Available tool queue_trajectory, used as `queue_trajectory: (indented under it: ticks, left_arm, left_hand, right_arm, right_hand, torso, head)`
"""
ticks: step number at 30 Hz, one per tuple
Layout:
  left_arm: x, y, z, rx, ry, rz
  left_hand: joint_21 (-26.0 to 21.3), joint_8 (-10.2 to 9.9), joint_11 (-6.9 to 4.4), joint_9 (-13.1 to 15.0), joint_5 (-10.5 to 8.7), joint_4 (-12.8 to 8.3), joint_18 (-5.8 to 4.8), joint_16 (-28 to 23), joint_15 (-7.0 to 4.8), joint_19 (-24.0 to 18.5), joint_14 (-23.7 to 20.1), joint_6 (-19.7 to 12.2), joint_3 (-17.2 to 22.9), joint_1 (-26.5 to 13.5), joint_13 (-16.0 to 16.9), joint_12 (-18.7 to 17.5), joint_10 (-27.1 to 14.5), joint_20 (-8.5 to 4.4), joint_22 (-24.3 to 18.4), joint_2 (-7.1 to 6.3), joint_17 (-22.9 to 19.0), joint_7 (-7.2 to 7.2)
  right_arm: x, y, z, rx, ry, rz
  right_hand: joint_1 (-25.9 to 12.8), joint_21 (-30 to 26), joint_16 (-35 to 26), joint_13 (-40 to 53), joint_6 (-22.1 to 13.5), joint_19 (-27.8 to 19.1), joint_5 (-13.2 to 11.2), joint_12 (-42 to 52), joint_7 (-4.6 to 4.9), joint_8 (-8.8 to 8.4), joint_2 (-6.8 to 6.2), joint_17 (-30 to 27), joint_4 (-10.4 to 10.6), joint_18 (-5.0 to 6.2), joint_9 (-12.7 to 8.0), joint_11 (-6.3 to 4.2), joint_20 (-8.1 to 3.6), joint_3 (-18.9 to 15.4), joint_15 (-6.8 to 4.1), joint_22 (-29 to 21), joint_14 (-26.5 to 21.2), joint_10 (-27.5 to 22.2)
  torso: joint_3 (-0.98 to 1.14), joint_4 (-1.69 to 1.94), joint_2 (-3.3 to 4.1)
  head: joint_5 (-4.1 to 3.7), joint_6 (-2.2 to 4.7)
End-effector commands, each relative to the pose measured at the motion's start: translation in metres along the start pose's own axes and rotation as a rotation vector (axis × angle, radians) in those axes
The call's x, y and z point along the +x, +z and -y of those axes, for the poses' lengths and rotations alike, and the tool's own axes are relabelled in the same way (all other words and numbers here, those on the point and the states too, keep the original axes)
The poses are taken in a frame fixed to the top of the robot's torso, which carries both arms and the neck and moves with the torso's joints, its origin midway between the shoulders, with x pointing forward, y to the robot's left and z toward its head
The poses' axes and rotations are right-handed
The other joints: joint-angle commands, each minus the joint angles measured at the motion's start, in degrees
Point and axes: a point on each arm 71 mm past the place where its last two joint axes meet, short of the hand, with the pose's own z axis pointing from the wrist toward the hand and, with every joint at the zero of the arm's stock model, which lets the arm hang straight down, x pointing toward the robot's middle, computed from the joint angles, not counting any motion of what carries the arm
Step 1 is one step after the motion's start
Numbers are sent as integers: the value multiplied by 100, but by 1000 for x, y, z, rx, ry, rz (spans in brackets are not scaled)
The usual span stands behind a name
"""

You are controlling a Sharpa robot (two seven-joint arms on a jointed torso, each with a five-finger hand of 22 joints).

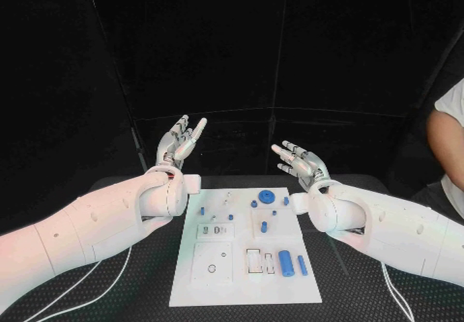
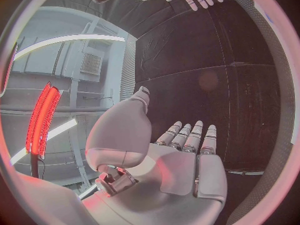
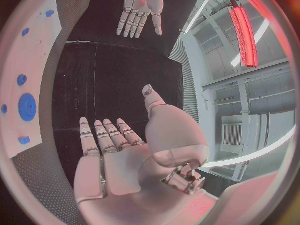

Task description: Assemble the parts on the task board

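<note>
Task board (image 1: 247,285): white plate, centre to lower centre of the head view, flat on the black surface (image 1: 145,282). Long edges run from the lower frame toward the centre; near edge close to the bottom of the frame, far edge between the two wrists.

Left robot hand (image 1: 181,143): upper left of centre, raised above the surface, beyond the board's far left corner. Released; fingers spread and pointing up, grasping nothing. Left wrist view: same robot hand (image 2: 178,165) flat and extended, palm bare.

Right robot hand (image 1: 302,163): right of centre, raised, beyond the board's far right corner. Released; fingers apart, grasping nothing. Right wrist view: palm (image 3: 122,157) bare, fingers straight.

Parts on the board, all apart from both hands:
- blue disc (image 1: 266,196), near the far edge, right of centre.
- small blue piece (image 1: 285,200), just right of the disc.
- blue pegs (image 1: 203,210), left side of the far half.
- blue cylinder (image 1: 286,261), lower right area, lying flat.
- thin blue pin (image 1: 302,265), just right of the cylinder, near the right edge.

Open black surface on both sides of the board, under the forearms. Open gap between the two hands, above the far edge of the board. White cables (image 1: 96,275) on the surface at lower left, clear of the board edge.
</note>
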Motion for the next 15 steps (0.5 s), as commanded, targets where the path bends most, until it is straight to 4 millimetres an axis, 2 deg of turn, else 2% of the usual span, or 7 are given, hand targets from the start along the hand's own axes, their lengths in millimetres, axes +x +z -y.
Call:
queue_trajectory:
  ticks: [1,2,5,6,11,13,15]
  left_arm:
    - [5,1,6,68,0,-70]
    - [5,1,6,68,0,-70]
    - [5,1,6,68,0,-70]
    - [-7,4,4,65,5,-67]
    - [-14,2,5,66,2,-78]
    - [-17,2,6,68,3,-88]
    - [-20,1,7,72,7,-100]
  left_hand:
    - [23,41,63,7,22,46,74,37,43,-2,18,49,20,141,8,37,10,57,5,1,9,176]
    - [22,41,69,7,22,45,78,38,44,-3,21,50,24,141,9,38,12,58,5,3,10,182]
    - [22,47,105,12,22,41,107,46,50,-5,52,72,46,143,13,43,33,65,5,14,16,217]
    - [25,52,125,16,21,36,125,53,56,3,83,95,56,149,17,48,54,70,7,23,22,236]
    - [134,182,315,98,25,-63,364,288,156,334,908,626,115,348,94,169,550,117,84,57,169,415]
    - [260,286,476,154,26,-123,419,493,197,678,1550,1007,127,460,150,277,950,139,158,48,275,569]
    - [503,373,548,197,21,-163,371,695,242,1308,2263,1355,120,551,174,339,1267,142,286,42,373,619]
  right_arm:
    - [10,3,2,44,-35,-156]
    - [10,3,2,47,-36,-162]
    - [10,4,2,50,-38,-170]
    - [-8,6,-10,-106,-227,-110]
    - [-12,11,-20,-187,-386,-113]
    - [-13,12,-22,-204,-439,-123]
    - [-14,13,-25,-218,-490,-134]
  right_hand:
    - [785,263,172,77,683,757,75,133,762,128,32,91,-369,192,72,258,56,138,289,136,1000,933]
    - [913,399,261,105,914,1145,76,191,798,168,38,127,-455,252,95,311,53,173,295,206,1414,1282]
    - [1220,747,543,173,1674,2037,85,361,796,310,34,215,-679,387,168,256,53,263,187,362,2645,2312]
    - [1322,842,643,206,2046,2232,93,456,763,378,35,236,-761,445,200,206,48,300,124,394,3080,2858]
    - [1541,1154,808,186,3522,2791,83,624,566,581,28,227,-1037,648,270,-40,7,441,-131,472,3932,3859]
    - [1549,1185,785,176,3608,2842,78,591,550,549,8,216,-1101,653,246,-52,-11,470,-148,472,4025,3953]
    - [1547,1202,760,175,3665,2867,81,557,538,518,-5,211,-1147,654,230,-66,-22,492,-161,469,4084,4015]
  torso:
    - [-1,-1,1]
    - [-1,-1,1]
    - [-1,-1,1]
    - [-14,-17,28]
    - [-4,-24,86]
    - [3,-23,124]
    - [11,-22,156]
  head:
    - [0,-1]
    - [0,-1]
    - [0,-1]
    - [-24,-123]
    - [-15,-144]
    - [-10,-133]
    - [-14,-132]
